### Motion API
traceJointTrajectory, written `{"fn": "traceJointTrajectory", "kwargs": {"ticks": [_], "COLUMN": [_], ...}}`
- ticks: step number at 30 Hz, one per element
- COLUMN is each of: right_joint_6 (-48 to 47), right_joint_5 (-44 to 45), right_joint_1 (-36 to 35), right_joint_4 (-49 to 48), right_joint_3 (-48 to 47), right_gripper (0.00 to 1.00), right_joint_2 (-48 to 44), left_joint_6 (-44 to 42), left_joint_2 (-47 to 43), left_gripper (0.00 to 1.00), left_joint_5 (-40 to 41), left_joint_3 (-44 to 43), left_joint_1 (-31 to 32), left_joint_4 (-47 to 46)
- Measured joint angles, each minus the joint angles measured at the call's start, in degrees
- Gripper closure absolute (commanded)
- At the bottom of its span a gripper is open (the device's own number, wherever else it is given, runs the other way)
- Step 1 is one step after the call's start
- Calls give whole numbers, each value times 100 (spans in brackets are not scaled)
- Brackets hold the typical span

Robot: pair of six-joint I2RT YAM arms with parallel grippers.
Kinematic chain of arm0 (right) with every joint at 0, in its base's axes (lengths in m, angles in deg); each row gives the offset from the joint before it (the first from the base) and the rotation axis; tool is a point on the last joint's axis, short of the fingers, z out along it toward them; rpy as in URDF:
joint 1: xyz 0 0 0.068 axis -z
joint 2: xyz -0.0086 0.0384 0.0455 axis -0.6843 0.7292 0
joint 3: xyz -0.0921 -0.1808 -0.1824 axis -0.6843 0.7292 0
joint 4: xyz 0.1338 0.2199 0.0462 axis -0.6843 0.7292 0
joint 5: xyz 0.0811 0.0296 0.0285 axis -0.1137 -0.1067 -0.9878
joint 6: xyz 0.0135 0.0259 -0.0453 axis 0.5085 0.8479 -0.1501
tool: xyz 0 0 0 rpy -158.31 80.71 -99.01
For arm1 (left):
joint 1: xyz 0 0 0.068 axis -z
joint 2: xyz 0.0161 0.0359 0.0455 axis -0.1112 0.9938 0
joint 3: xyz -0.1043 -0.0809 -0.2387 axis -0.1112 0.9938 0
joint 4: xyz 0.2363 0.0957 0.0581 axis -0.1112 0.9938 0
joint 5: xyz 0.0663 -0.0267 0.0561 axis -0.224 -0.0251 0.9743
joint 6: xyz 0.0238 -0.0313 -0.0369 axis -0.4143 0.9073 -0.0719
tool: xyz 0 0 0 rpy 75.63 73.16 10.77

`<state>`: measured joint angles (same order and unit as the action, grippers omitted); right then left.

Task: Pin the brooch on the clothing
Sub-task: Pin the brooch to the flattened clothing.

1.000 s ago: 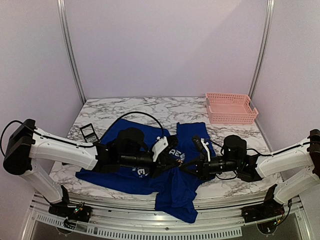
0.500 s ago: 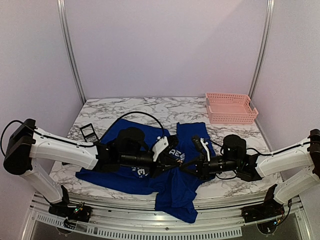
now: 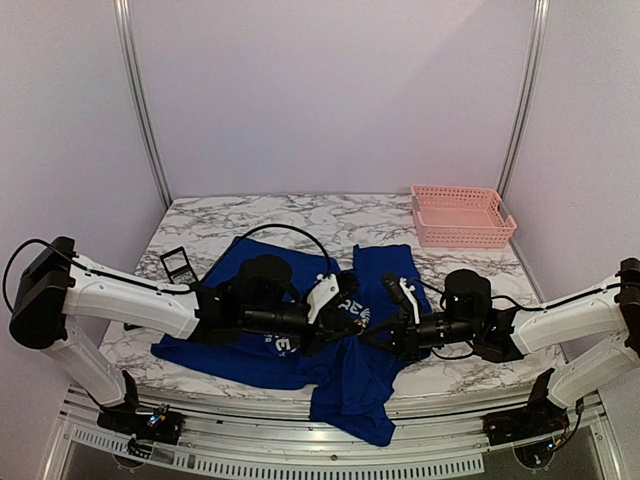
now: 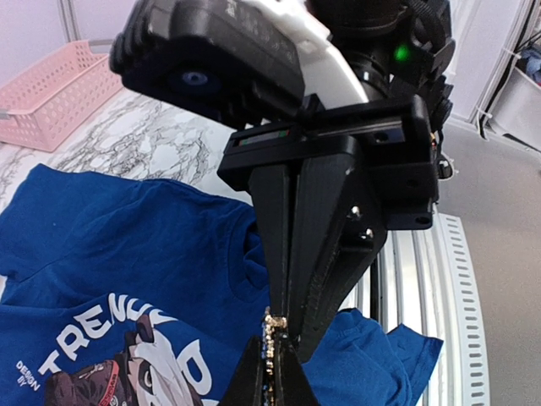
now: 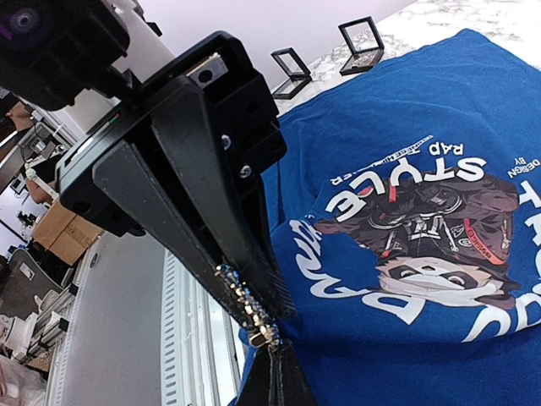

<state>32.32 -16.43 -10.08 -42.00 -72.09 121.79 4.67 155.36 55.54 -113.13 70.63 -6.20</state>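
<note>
Over tee (image 3: 345, 395): L claw (image 4: 270, 364), R claw (image 5: 270, 362) tip-to-tip.

Left gripper (image 3: 346, 312) meets right gripper (image 3: 372, 326) — over the T-shirt (image 3: 385, 265).

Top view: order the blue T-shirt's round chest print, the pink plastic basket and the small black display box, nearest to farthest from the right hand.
From the right hand:
1. Round chest print on the royal-blue T-shirt, right at its fingertips.
2. Pink plastic basket, back right corner.
3. Small black display box, far left, beyond the shirt.
</note>
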Motion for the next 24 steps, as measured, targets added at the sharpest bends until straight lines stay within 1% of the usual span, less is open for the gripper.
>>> {"fn": "traceJointTrajectory", "kwargs": {"ticks": [2,5,13,15,19,24], "right_joint_6": [-15,-28,-70,-79,-81,-81], "right_joint_5": [7,9,11,13,2,-13], "right_joint_1": [-2,-11,-37,-37,-39,-76], "right_joint_4": [31,44,155,168,192,240], "right_joint_3": [-4,-11,-59,-59,-59,-59], "right_gripper": [100,100,100,100,100,100], "right_joint_2": [0,0,-2,-2,-2,-9], "left_joint_6": [4,-13,-20,-17,-28,-138], "left_joint_2": [9,15,66,79,81,79], "left_gripper": [90,87,87,86,77,64], "left_joint_5": [-13,-39,-59,-61,-46,-59], "left_joint_3": [0,0,-39,-44,-44,-44], "left_joint_1": [0,0,2,2,2,-2], "left_joint_4": [0,0,4,2,11,59]}}
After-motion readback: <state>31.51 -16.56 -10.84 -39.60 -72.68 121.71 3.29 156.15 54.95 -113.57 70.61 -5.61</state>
